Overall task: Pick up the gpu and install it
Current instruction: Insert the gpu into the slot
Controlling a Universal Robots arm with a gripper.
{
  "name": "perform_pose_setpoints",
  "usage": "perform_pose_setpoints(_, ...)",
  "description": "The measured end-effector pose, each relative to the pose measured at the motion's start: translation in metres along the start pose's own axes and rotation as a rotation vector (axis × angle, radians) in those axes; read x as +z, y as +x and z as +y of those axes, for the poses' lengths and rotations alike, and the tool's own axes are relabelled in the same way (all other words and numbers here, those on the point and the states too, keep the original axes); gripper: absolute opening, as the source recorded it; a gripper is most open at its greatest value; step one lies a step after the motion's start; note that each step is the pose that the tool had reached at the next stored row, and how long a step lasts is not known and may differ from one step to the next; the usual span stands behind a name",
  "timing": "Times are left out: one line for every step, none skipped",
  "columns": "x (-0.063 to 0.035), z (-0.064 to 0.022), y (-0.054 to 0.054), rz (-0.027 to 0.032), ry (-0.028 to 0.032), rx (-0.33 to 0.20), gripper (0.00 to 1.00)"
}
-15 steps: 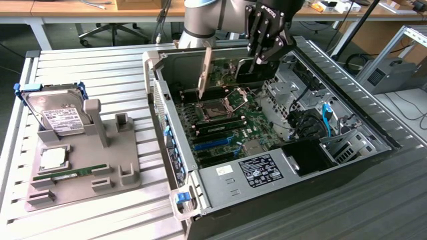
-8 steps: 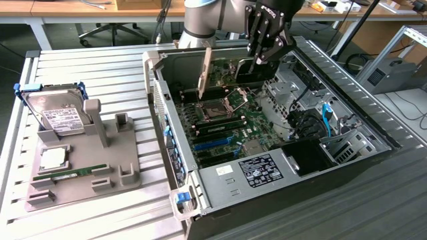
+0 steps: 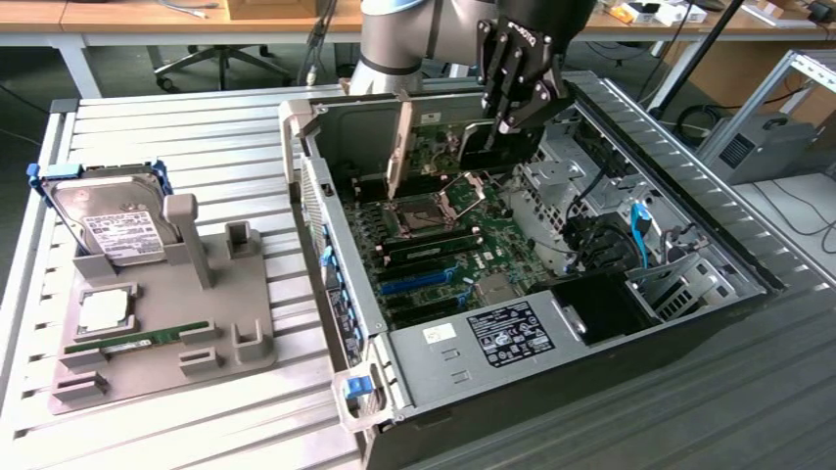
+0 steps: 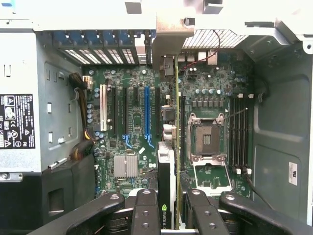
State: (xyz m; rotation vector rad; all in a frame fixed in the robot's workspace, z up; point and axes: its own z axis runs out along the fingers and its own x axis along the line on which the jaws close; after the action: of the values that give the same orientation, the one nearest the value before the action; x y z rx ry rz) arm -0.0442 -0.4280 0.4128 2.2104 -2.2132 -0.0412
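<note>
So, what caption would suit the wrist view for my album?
End effector holding the gpu edge-on over the open computer's motherboard.

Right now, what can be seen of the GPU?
The GPU is a thin card seen edge-on: green circuit board, black cooler face with a small green logo, silver end bracket clear of the case's rear slots. It stands upright over the motherboard, clamped between the tool's fingers. It is not seated.
</note>
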Motion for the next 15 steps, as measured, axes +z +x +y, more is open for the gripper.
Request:
perform_pose_setpoints(0.001, 0.0, 0.0, -0.0001, 0.0, 0.0, 0.27)
perform_pose_setpoints(0.0025, 0.0, 0.0, -0.0001, 0.0, 0.0, 0.27)
perform_pose_setpoints(0.0036, 0.0, 0.0, -0.0002, 0.0001, 0.0, 0.27)
perform_pose_setpoints(0.0056, 0.0, 0.0, -0.0002, 0.0, 0.0, 0.27)
perform_pose_setpoints(0.0068, 0.0, 0.0, -0.0002, 0.0001, 0.0, 0.27)
perform_pose_setpoints(0.008, 0.0, 0.0, -0.0002, 0.0001, 0.0, 0.27)
perform_pose_setpoints(0.0096, -0.0001, 0.0, -0.0001, 0.0, 0.0, 0.27)
perform_pose_setpoints(0.0106, -0.0001, 0.0, -0.0001, 0.0, 0.0, 0.27)
perform_pose_setpoints(0.0114, -0.0001, 0.0, -0.0001, 0.0, 0.0, 0.27)
perform_pose_setpoints(0.0125, -0.0001, 0.0, 0.0, 0.0, 0.0, 0.27)
perform_pose_setpoints(0.0131, -0.0001, 0.0, -0.0001, 0.0, 0.0, 0.27)
perform_pose_setpoints(0.0133, -0.0002, 0.0, 0.0, 0.0, 0.0, 0.27)
perform_pose_setpoints(0.0133, -0.0002, 0.0, 0.0001, 0.0, 0.0, 0.27)
perform_pose_setpoints(0.0133, -0.0001, 0.0, 0.0, 0.0, 0.0, 0.27)
perform_pose_setpoints(0.0133, -0.0001, 0.0, 0.0, 0.0, 0.0, 0.27)
